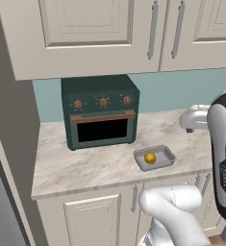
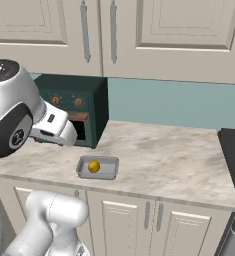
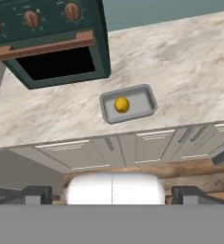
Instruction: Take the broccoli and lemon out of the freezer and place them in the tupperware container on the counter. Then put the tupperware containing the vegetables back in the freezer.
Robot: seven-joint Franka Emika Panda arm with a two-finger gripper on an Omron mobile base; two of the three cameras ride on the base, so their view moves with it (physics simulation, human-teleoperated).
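Left base view: the lemon (image 1: 150, 158) lies inside the tupperware container (image 1: 166, 153), a shallow grey tray set on the counter (image 1: 85, 166) near its front edge. Behind and to the left of the tray stands a dark green toaster oven (image 1: 100, 111), close to it with a small gap between. Cream wall cabinets (image 1: 85, 33) hang above.

Right base view: the same tray (image 2: 109, 170) sits just in front of the oven's (image 2: 91, 107) right corner, not touching it, with the yellow fruit (image 2: 93, 166) left of its centre. The arm's white wrist crosses in front of the oven — the fingers are hidden here.

Hand view: the camera looks down from well above the worktop (image 3: 180, 71). The gripper (image 3: 112, 194) shows its two dark tips far out at either side of the bottom edge — spread wide, nothing between them. The lemon (image 3: 121, 105) rests left of centre in the container (image 3: 144, 101), beside the oven (image 3: 46, 43)
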